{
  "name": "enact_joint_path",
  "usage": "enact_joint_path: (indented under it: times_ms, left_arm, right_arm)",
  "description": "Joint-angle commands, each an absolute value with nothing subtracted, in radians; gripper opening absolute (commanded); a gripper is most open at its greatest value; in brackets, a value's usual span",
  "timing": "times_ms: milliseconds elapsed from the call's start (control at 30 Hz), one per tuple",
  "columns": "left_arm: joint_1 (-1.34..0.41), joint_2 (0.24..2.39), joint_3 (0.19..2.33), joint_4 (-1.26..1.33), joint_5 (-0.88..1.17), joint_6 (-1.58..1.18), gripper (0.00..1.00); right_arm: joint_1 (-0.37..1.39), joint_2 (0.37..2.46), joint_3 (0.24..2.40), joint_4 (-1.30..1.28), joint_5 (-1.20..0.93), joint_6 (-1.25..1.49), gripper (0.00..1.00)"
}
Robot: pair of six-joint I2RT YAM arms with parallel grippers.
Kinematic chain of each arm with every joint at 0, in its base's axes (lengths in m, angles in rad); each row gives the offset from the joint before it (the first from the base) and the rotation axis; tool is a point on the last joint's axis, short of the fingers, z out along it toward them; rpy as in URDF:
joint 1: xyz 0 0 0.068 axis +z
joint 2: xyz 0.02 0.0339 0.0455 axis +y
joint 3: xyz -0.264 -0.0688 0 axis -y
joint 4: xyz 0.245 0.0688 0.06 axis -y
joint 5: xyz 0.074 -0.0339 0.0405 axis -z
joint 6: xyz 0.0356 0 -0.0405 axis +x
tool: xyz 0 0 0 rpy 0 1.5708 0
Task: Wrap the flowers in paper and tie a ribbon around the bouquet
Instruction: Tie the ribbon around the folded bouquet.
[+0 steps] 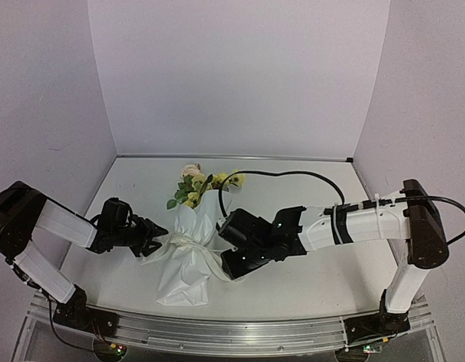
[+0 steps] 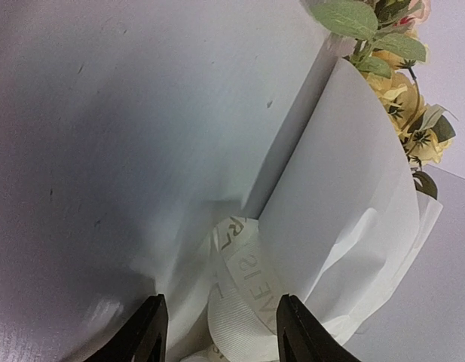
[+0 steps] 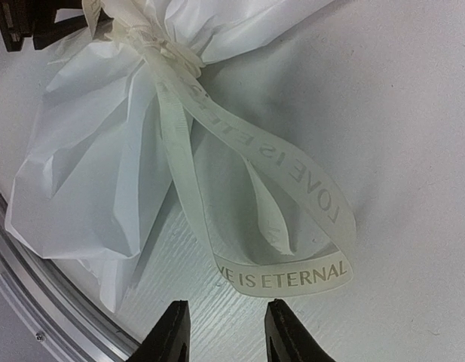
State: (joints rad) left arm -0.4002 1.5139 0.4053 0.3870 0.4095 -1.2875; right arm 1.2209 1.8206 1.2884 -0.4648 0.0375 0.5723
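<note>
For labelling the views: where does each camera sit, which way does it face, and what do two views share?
Top external: above and behind the bases, facing down at the table; left arm, right arm and bouquet show.
Left wrist: on the left gripper, facing the ribbon around the paper; its fingers show.
Right wrist: on the right gripper, facing down at the ribbon's loops; its fingers show.
Shared: both wrist views see the ribbon.
</note>
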Motion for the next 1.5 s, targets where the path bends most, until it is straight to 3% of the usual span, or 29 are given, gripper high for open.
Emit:
enact_joint_path:
  times_ms: [0, 200, 433, 800, 900, 1000, 1067, 1467]
  left_arm:
    - [-0.404, 1.543, 0.413, 0.493, 0.424, -1.335, 0.51]
    - [-0.403, 1.583, 0.423, 0.564, 0.445, -1.360, 0.45]
    - [-0.404, 1.592, 0.416, 0.606, 0.458, -1.352, 0.18]
    - [-0.404, 1.578, 0.432, 0.593, 0.472, -1.300, 0.00]
    - [-0.404, 1.563, 0.441, 0.572, 0.469, -1.272, 0.00]
    - [-0.404, 1.536, 0.462, 0.514, 0.454, -1.218, 0.00]
    - [-0.404, 1.502, 0.484, 0.454, 0.426, -1.162, 0.00]
    - [-0.403, 1.374, 0.563, 0.215, 0.302, -0.878, 0.00]
  right_arm:
    - [1.225, 1.832, 1.289, -0.446, 0.033, 0.576, 0.36]
    - [1.226, 1.863, 1.304, -0.442, 0.011, 0.565, 0.38]
    - [1.225, 1.923, 1.357, -0.437, -0.017, 0.557, 0.43]
    - [1.224, 2.025, 1.432, -0.437, -0.005, 0.534, 0.44]
    - [1.223, 2.041, 1.443, -0.437, -0.007, 0.531, 0.36]
    - [1.223, 2.042, 1.440, -0.437, -0.013, 0.539, 0.13]
    - [1.223, 2.026, 1.419, -0.437, -0.003, 0.544, 0.02]
    - [1.223, 1.941, 1.344, -0.462, 0.057, 0.560, 0.00]
